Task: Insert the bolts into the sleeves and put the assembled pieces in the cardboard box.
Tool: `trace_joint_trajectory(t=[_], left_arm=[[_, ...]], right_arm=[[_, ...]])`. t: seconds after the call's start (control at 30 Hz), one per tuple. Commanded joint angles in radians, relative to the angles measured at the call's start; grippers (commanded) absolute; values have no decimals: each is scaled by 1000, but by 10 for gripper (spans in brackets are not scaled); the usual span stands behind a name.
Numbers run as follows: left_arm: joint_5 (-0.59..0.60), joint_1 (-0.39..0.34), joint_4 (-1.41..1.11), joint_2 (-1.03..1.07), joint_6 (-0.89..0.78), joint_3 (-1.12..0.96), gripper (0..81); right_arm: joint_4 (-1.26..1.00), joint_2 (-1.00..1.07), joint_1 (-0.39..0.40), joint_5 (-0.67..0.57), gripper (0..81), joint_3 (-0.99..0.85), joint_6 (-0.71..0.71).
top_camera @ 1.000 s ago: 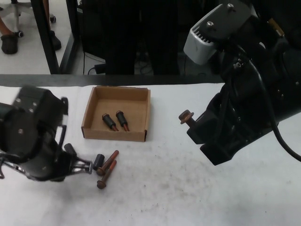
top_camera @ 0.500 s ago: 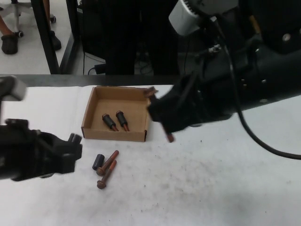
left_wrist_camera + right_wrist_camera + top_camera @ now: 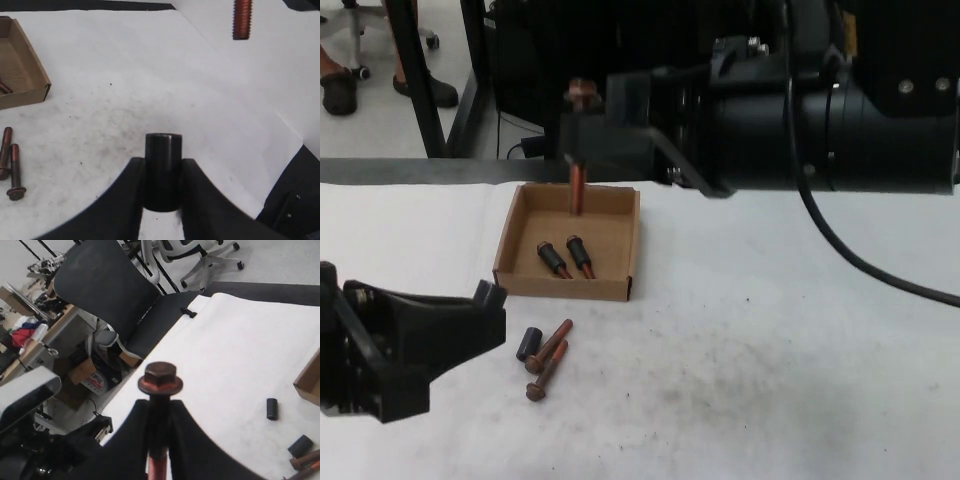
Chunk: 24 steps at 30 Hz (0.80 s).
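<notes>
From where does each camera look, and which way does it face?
High view: behind the arms, facing forward and down over the bench and cardboard box; left gripper and right gripper show.
Left wrist view: on the left arm, facing along its gripper, shut on a sleeve, over the bench.
Right wrist view: on the right arm, facing along its gripper, shut on a bolt, toward chairs beyond the bench.
Shared: high and left wrist views both show cardboard box and bolt.

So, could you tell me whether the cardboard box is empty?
Not empty: two sleeved bolts lie side by side on the floor of the cardboard box.
</notes>
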Motion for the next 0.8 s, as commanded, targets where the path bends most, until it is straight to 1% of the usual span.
trace_joint_trajectory(t=[0.0, 0.1, 0.2, 0.37, 0.57, 0.77], left_arm=[[15, 3, -39, -6, -31, -4, 8], [14, 3, -137, -6, -95, -4, 8], [17, 3, -184, -6, -139, -4, 8], [39, 3, -185, -6, -144, -4, 8], [41, 3, -187, -6, -153, -4, 8], [65, 3, -186, -6, -153, -4, 8]], right_arm=[[-40, 2, -2, -9, 2, 0, 16], [-40, 4, -2, -9, 2, 4, 52], [-58, 4, -2, -9, 2, 8, 69], [-118, 16, -2, -9, 2, 8, 94], [-123, 35, 2, -9, 2, 8, 121], [-171, 42, 35, -15, 2, 8, 130]])
